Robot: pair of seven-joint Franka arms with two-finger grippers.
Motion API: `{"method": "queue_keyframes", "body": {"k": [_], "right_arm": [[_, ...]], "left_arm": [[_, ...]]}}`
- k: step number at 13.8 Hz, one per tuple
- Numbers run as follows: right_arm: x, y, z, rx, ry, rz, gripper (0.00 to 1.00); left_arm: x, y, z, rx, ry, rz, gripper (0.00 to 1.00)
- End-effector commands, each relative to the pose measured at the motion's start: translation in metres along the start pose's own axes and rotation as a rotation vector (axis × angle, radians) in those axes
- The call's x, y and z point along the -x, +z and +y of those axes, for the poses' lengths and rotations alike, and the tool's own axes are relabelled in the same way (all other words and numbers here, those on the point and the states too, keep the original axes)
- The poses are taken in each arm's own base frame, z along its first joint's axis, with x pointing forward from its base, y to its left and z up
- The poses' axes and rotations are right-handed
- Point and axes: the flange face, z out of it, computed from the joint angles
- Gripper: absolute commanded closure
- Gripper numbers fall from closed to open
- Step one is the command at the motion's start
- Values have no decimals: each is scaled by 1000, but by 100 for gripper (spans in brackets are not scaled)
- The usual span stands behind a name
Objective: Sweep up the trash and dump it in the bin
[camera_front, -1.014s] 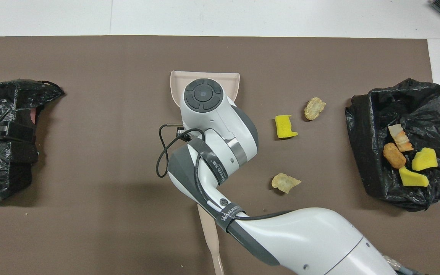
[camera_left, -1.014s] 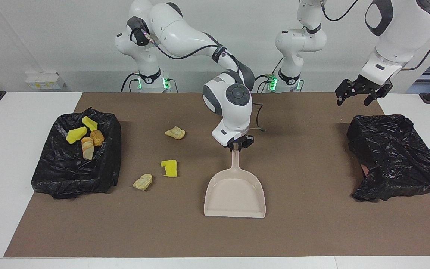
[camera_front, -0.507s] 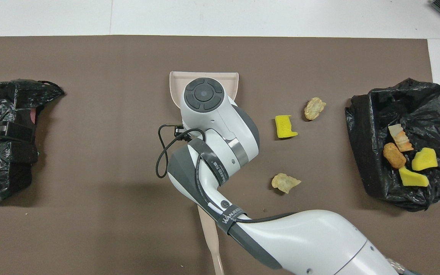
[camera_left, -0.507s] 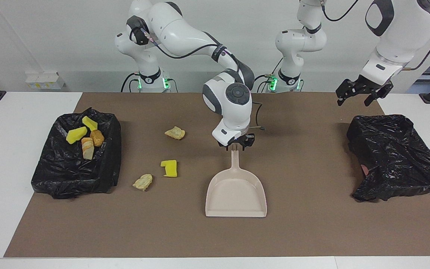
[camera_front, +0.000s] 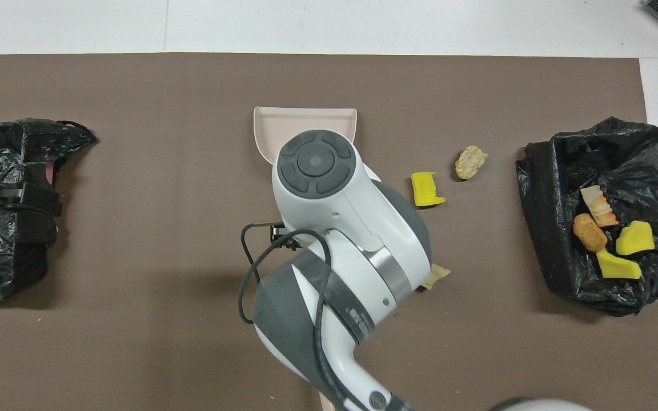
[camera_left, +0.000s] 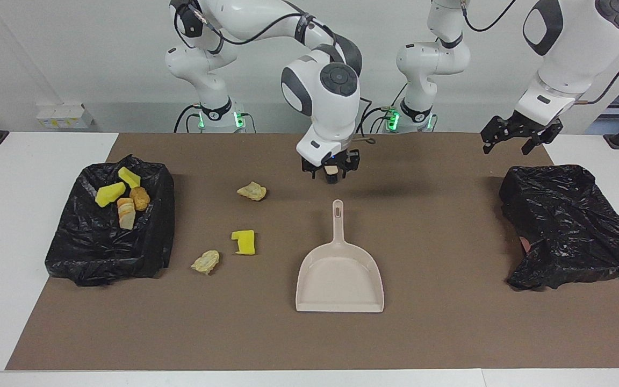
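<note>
On the brown mat (camera_left: 449, 333) covering the bench (camera_left: 14, 226), toward the right arm's end, a black-lined bin (camera_left: 81, 252) holds four scraps of trash (camera_left: 109, 194): two yellow sponge chunks and two tan-brown lumps; three more scraps lie loose on the mat between that bin and the dustpan: a tan lump (camera_left: 252, 191) nearest the robots, a yellow chunk (camera_left: 244, 242) farther out, and another tan lump (camera_left: 206, 262) farthest of the three; the beige dustpan (camera_left: 340, 274) lies flat at mid-mat, handle pointing toward the robots, touched by nothing; the right pincer (camera_left: 332, 174) hangs in the air over the mat just past the handle's tip, its fingers spread apart and holding nothing; toward the left arm's end a second black-lined bin (camera_left: 567, 226) sits crumpled; the left pincer (camera_left: 515, 141) hovers above that bin's robot-side edge, fingers wide apart and empty, the arm waiting.
</note>
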Motion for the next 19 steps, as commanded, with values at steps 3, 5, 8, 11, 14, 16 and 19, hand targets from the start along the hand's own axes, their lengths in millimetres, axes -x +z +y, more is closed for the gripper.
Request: {"method": "queue_keyframes", "body": {"k": [3,5,8,11,14,16,19], "right_arm": [[100,25,21,18,-107,-83,6],[121,41,27,-9,-133,-126,6],[165,64,31,-38,-165,-119,6],[200,99,18,-11,-201,-128,6],[219,118,4,-27,-209,-124,7],[235,149,-2,-17,-223,-112,7],[244,174,-4,-15,-211,-94,7]], "left_arm": [[-5,21,35,-13,54,38,0],[-14,33,57,-14,96,44,0],[-28,52,99,-6,106,40,0],[-42,78,143,10,117,48,0],[-55,109,198,0,107,40,0],[-58,123,244,4,95,38,0],[-55,156,299,9,35,46,0]]}}
